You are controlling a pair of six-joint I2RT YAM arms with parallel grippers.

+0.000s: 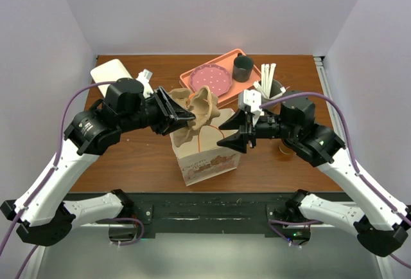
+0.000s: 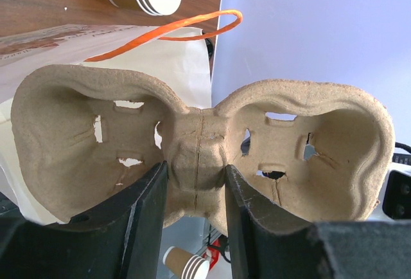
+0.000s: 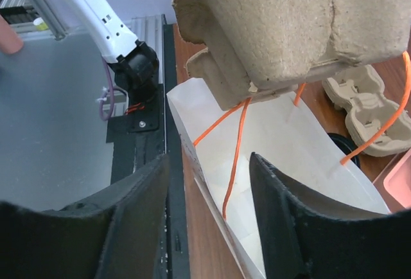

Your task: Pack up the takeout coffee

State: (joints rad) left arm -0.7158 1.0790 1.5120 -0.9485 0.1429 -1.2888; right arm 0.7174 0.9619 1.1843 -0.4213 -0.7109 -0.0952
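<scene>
**Operator:** While the left gripper (image 1: 188, 117) clamps the pulp carrier (image 1: 204, 107) over the bag (image 1: 205, 161), where is the takeout coffee (image 1: 284, 148)?

**Technician:** Right of the bag, largely hidden beneath the right arm (image 1: 321, 144). The right gripper (image 1: 230, 134), jaws apart and empty, is nearer.

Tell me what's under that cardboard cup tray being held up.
The open white paper bag with orange handles stands right below the cup tray. The tray covers part of the bag's inside, so its contents cannot be judged.
</scene>
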